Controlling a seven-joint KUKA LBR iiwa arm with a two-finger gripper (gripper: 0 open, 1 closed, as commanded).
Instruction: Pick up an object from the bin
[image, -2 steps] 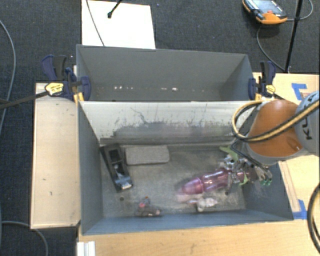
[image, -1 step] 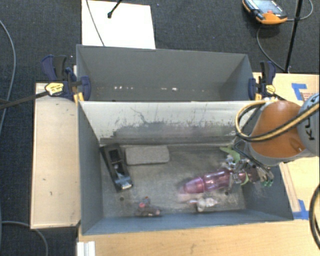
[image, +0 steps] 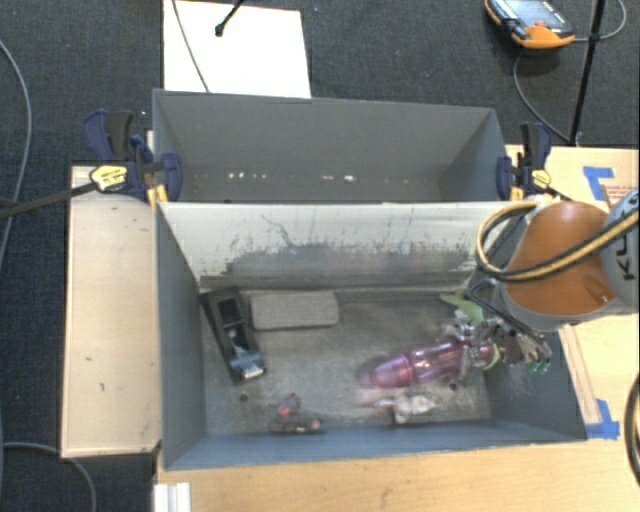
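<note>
bin (image: 183, 330), grey metal, sloped walls, floor scuffed and dusty.

left part of the floor: a black bar-shaped thing (image: 231, 336) lies lengthwise, slanting from the back wall toward the front, with a pale metal end at its near tip. just to its right, along the foot of the back wall, a flat grey block (image: 293, 310) lies on its broad face, close beside the black thing's far end; cannot tell if they touch.

front, left of centre: a small dark scrap (image: 292, 418) with a reddish spot, near the front wall, apart from the rest.

right of centre: a purple bottle-shaped thing (image: 405, 368), see-through, lying on its side, tilted up toward the right. just in front of it, a small pale thing (image: 412, 407) on the floor.

right end: the tool (image: 472, 352) is low inside the bin, at the upper right end of the purple thing and meeting it. cannot tell whether the tool is spread, pressed together or pinching that end. above it, the arm's orange cover (image: 558, 262), with looped cables (image: 492, 236) on its left side.
</note>
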